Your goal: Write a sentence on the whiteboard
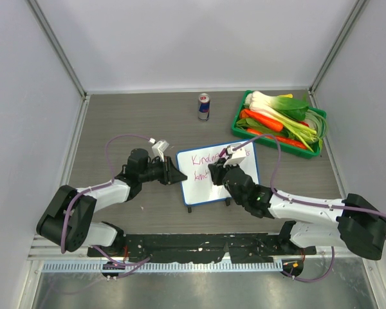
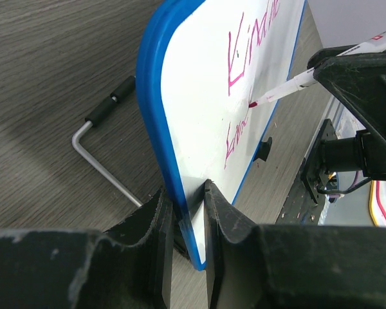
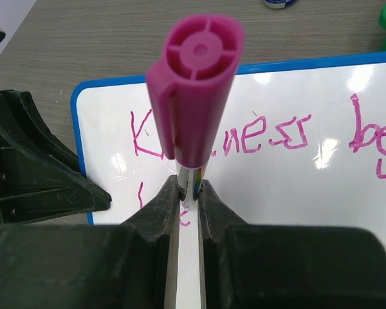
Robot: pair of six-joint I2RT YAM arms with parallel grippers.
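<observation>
My left gripper (image 1: 175, 175) is clamped on the left edge of the whiteboard (image 1: 198, 192), its two fingers (image 2: 159, 222) pressed against the blue rim on either side; the whiteboard stands tilted near the middle of the table (image 1: 128, 116), between my two arms, propped on a bent metal leg (image 2: 106, 164) with a black tip that shows behind it in the left wrist view; my right gripper (image 3: 188, 199) is closed tight on a marker (image 3: 193, 96), whose magenta cap end points up at the wrist camera while the barrel runs down between the fingers; in the left wrist view the marker's tip (image 2: 253, 103) touches the white surface at the second line of writing; the sentence (image 3: 264, 138) is in thin pink letters, the upper line starting with a word like "Kindness" followed by "be", the rest cut off at the right; the lower line has only a few scrawled letters at the left, which I cannot read; far from me stands a can (image 1: 204, 106), and to its right, at the far right of the table, a green tray (image 1: 239, 113) holds vegetables (image 1: 280, 119).
</observation>
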